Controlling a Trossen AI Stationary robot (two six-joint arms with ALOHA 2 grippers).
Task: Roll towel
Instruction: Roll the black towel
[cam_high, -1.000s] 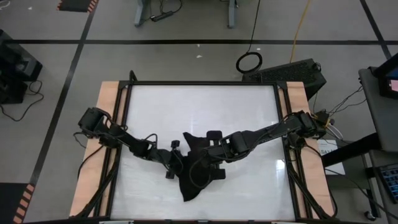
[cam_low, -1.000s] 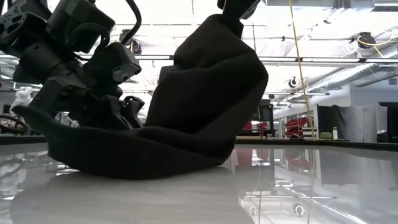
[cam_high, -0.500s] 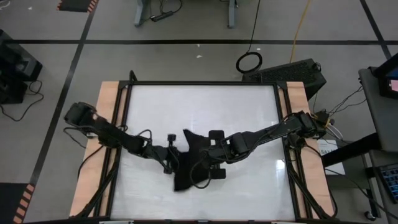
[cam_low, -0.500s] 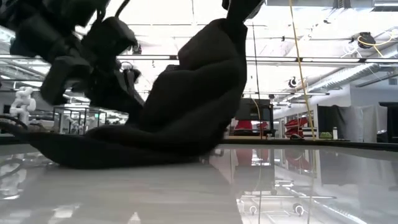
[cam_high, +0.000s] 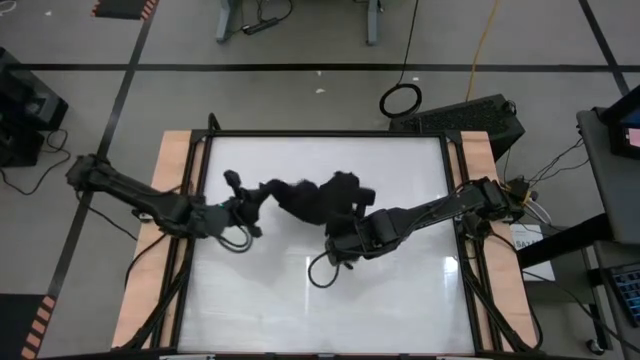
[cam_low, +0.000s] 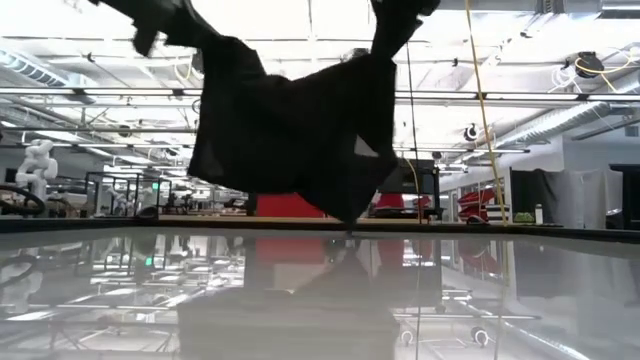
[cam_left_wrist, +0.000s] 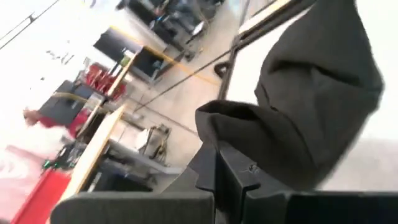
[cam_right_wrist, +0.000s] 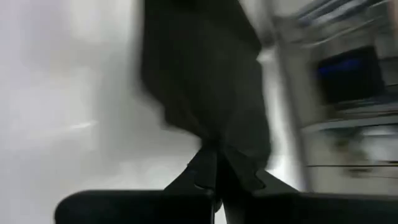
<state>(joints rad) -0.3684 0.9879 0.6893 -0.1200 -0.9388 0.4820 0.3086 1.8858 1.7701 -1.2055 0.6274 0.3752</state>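
Lifted off the table since before, the limp black towel (cam_low: 290, 125) hangs pinched between both closed hands.

No readable text, label, brand or number anywhere — not on table, floor or equipment.

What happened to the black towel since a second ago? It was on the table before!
The left gripper closed its fingers on the towel, and the left arm lifted it off the table. It now hangs between them, sagging toward the tabletop. The right gripper stayed shut on the towel throughout.
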